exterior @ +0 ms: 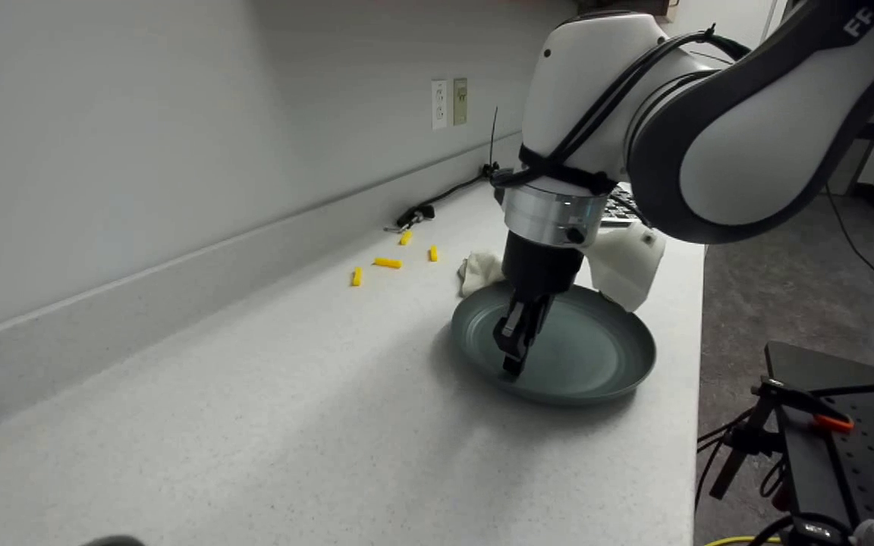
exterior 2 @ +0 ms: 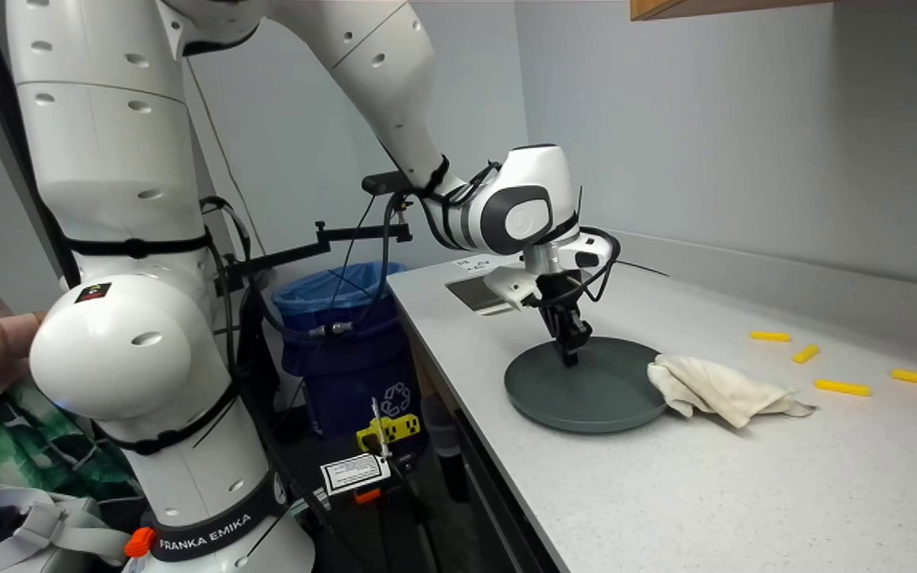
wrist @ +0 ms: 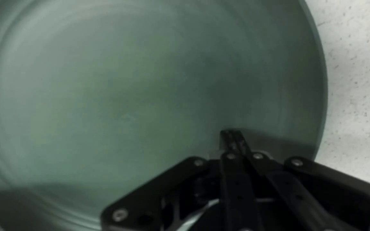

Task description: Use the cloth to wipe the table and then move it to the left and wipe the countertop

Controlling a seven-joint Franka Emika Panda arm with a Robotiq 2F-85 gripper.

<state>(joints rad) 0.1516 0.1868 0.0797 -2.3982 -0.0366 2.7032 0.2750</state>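
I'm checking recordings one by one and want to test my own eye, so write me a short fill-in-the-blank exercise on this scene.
1. The gripper is over a round, dark ____.
2. The cloth lies on the countertop, while the closed gripper holds ____.
3. Both exterior views show ____ small yellow pieces on the countertop.

Missing words: plate; nothing; four.

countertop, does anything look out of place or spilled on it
No liquid spill shows. Four yellow pieces lie scattered at different angles, which looks untidy, and the cloth sits crumpled beside the plate rather than laid flat.
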